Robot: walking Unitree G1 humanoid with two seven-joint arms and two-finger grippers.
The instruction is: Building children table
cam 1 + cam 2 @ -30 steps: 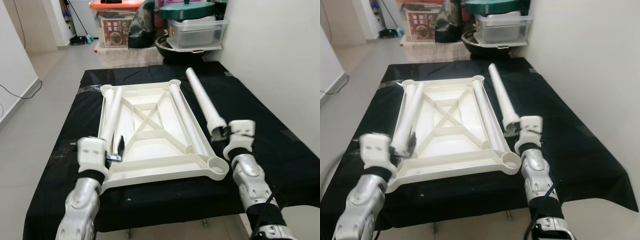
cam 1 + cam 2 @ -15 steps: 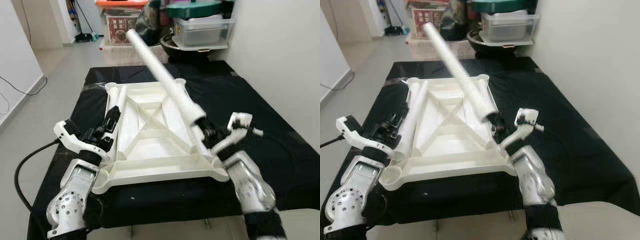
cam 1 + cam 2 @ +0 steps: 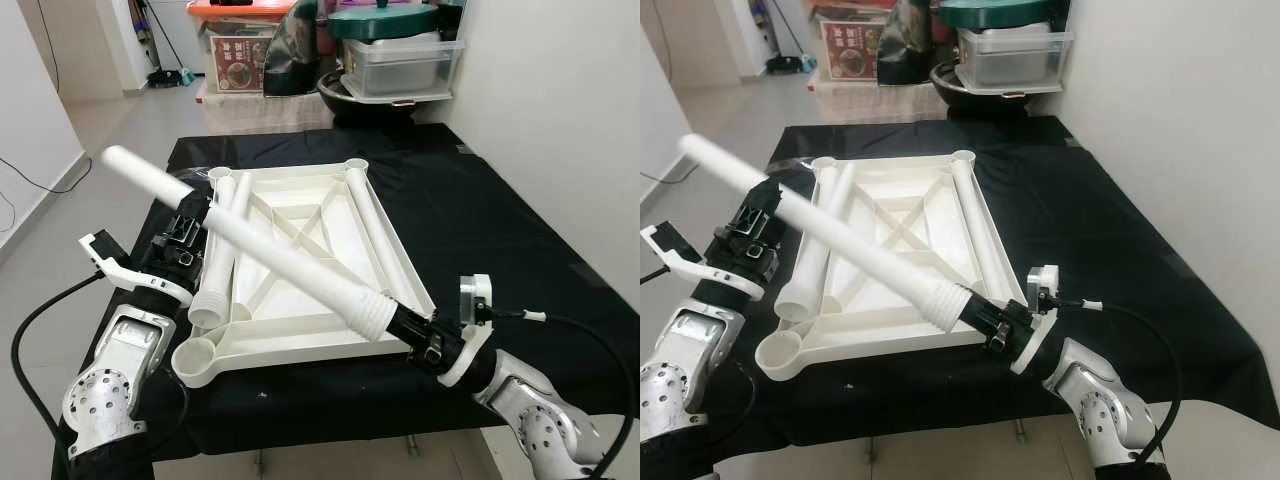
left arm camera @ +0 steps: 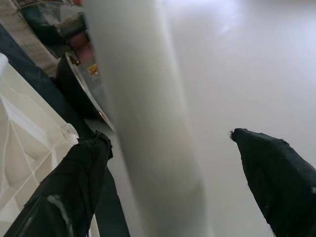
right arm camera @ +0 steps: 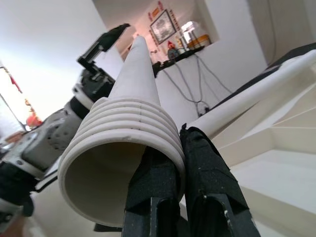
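Pinching the threaded rim of a white leg, the right gripper has one black finger inside the open tube end and the other outside against the ribbed collar, as the right wrist view shows. The left gripper stands with its fingers spread on either side of the same leg, farther up toward its plain end; the fingers are released and whether either one touches the tube cannot be told. The leg thus spans diagonally, raised above the work, from the right gripper at the near right corner up toward the far left.

Below it lies the tabletop, upside down on a black cloth, ribs and four corner sockets facing up. The near left socket is empty, and no leg stands upright in any socket. Three further legs rest inside the tabletop, two along its left edge and one along its right edge.

Assessment: assembly is at an early stage. No leg is fitted; the held leg is not yet upright, and its threaded end is not yet over a socket. All fitting, and turning the table over, appears outstanding.
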